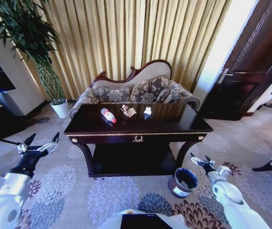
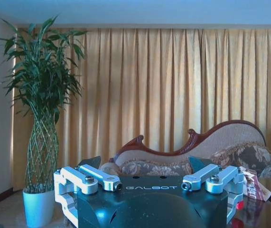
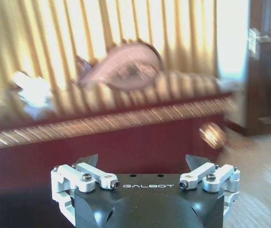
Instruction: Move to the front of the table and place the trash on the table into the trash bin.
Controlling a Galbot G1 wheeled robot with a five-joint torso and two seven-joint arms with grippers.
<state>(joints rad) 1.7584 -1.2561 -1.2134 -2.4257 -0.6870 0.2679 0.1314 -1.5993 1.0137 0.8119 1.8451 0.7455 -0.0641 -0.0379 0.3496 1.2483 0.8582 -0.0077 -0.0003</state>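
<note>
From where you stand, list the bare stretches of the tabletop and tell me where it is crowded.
The table is bare along its whole front strip, from the three items to the front edge, and at both ends: left of the bottle and right of the white paper piece. The crowded part is the back middle, where bottle, wrapper and paper piece lie in a row.

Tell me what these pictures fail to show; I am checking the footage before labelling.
- Trash bin: head view, its inside is too dark to read.
- Table: right wrist view, smeared by motion blur.
- Bottle: left wrist view, mostly hidden behind the left end effector; a red bit shows.
</note>
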